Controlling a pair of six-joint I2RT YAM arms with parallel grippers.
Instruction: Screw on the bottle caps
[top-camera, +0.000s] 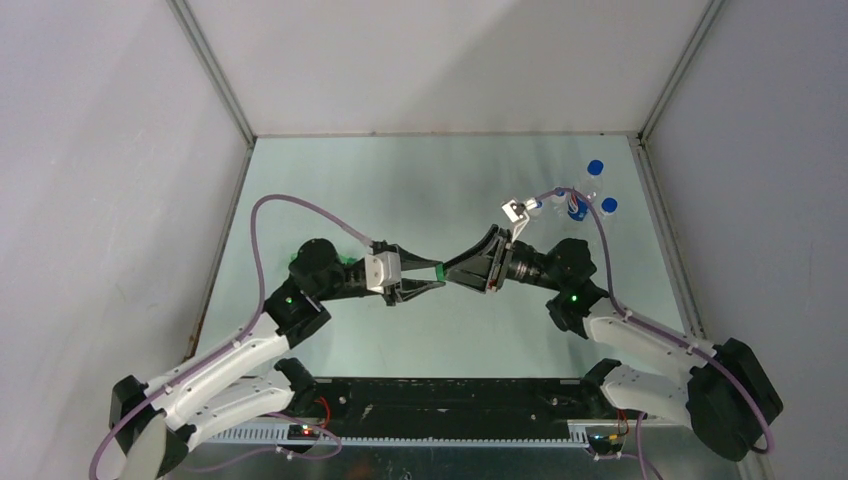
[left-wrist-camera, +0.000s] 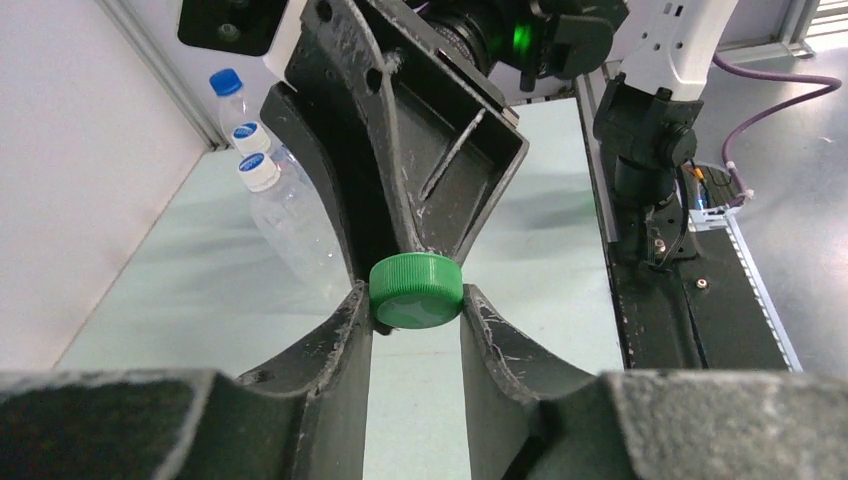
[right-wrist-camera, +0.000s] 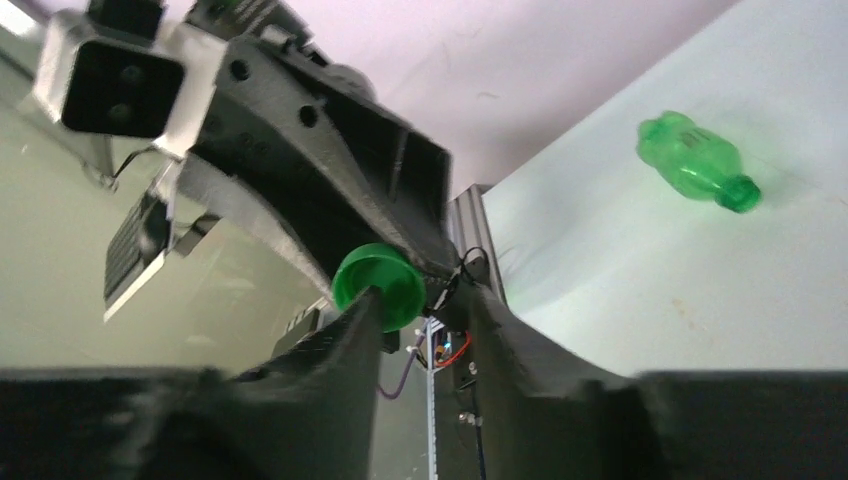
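- Two hands, the left hand (left-wrist-camera: 416, 312) and the right hand (right-wrist-camera: 422, 300), meet tip to tip in the air over the middle of the desk (top-camera: 400, 180), with the green cap (left-wrist-camera: 416, 290) between them.
- The left hand holds the green cap. One finger presses on each side of its ribbed rim.
- The cap's short axis runs along the left fingers. A flat round face looks back at that hand's camera and a bit down.
- The right hand is open only a little way. In its own view the cap sits off to one side by one fingertip, not in the gap. I cannot tell if that fingertip touches it.
- The green bottle (right-wrist-camera: 697, 160) lies on its side on the left half of the desk, well apart from the hands.
- In the right wrist view its long axis slants from upper left to lower right, and its capped neck points to the lower right.
- The clear bottle (left-wrist-camera: 295, 228) is near the far right corner of the desk with the white cap (left-wrist-camera: 258, 172) on top.
- A blue-capped bottle (left-wrist-camera: 228, 85) is just behind it.
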